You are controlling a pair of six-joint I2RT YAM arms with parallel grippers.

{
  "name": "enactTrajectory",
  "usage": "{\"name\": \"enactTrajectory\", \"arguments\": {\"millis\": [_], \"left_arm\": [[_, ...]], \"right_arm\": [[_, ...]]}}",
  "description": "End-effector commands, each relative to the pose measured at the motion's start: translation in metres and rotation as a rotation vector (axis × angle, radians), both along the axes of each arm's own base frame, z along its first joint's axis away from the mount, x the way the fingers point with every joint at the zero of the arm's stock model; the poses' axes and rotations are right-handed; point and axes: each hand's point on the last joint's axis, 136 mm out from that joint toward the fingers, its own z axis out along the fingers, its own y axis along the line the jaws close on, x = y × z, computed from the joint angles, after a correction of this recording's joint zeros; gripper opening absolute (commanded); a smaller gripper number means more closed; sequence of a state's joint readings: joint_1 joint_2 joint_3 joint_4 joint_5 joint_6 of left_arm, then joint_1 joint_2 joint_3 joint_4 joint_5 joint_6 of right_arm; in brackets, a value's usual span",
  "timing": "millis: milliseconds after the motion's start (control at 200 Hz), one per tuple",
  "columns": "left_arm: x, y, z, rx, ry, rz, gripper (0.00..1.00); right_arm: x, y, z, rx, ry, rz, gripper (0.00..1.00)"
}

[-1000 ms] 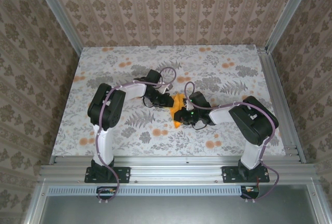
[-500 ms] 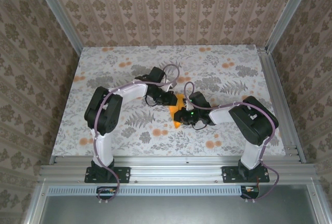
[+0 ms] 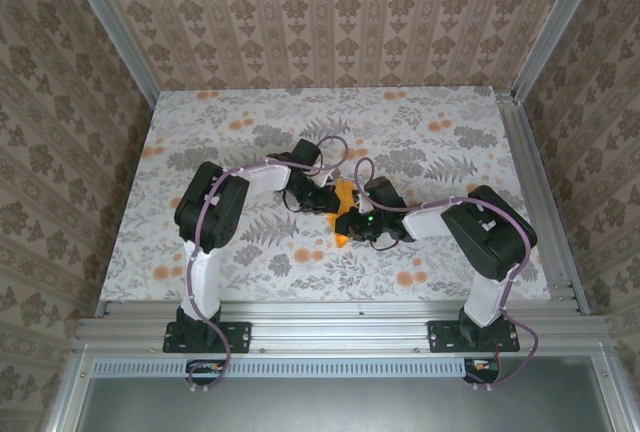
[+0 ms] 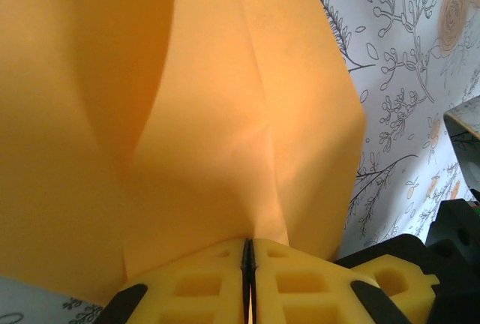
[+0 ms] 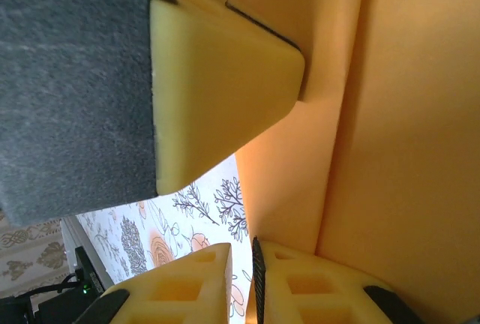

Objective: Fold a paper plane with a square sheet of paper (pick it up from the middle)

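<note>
The square sheet of paper (image 3: 346, 192) is bright orange and creased into overlapping flaps, lying mid-table between both arms. I cannot make out a paper plane shape in it. In the left wrist view the paper (image 4: 187, 114) rises from the seam of my left gripper (image 4: 249, 243), whose yellow fingers are pressed together on a fold. In the top view the left gripper (image 3: 328, 198) sits at the sheet's left side. My right gripper (image 3: 348, 224) is at its near end. Its jaws (image 5: 241, 249) stand slightly apart, tablecloth showing between them, with the paper (image 5: 397, 114) lying against the right finger.
The flowered tablecloth (image 3: 230, 242) covers the table, framed by aluminium rails (image 3: 545, 202) and patterned walls. A left-gripper finger (image 5: 225, 76) hangs close above the right gripper's jaws. The right gripper's black body (image 4: 450, 241) is near the left one.
The left arm has swung right toward the sheet, and its jaws have closed onto the paper fold. The right arm and gripper have not moved.
</note>
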State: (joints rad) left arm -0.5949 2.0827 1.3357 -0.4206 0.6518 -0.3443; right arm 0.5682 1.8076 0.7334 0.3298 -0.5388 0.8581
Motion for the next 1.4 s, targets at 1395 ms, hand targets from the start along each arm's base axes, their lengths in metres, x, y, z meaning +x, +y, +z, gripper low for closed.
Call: {"name": "enactTrajectory", "arguments": {"millis": [1395], "left_arm": [[-0.017, 0.045, -0.077, 0.207, 0.081, -0.026, 0.08]], "right_arm": [[-0.047, 0.018, -0.004, -0.075, 0.06, 0.15, 0.23]]}}
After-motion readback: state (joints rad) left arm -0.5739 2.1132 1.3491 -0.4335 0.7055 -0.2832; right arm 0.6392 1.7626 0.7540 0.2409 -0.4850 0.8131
